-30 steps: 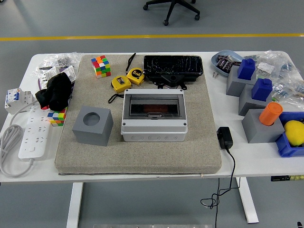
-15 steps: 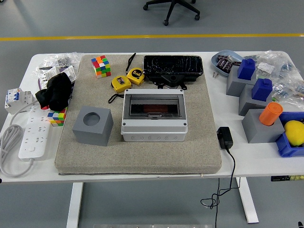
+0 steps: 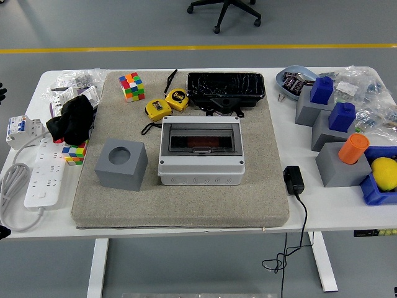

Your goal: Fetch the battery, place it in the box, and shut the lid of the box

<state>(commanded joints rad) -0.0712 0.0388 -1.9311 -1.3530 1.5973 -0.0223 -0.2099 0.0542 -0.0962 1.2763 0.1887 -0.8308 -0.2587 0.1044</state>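
A white box (image 3: 200, 152) with a smoky see-through lid (image 3: 200, 138) stands in the middle of the grey mat (image 3: 180, 202). The lid lies flat on the box. Something reddish shows dimly through it. An orange cylinder (image 3: 353, 148) stands upright in a grey block (image 3: 338, 169) at the right. Only small dark tips of my left hand (image 3: 2, 232) show at the left edge, far from the box. My right hand is out of view.
On the mat are a grey cube with a round hole (image 3: 121, 163), two yellow tape measures (image 3: 166, 104), a puzzle cube (image 3: 131, 85) and a black tray (image 3: 226, 89). A power strip (image 3: 43, 174) lies at left. Blue-topped blocks (image 3: 332, 118) and a black adapter (image 3: 293, 180) sit at right.
Small dark tips have come into view at the left edge, one low and one higher up. Nothing on the table has moved.
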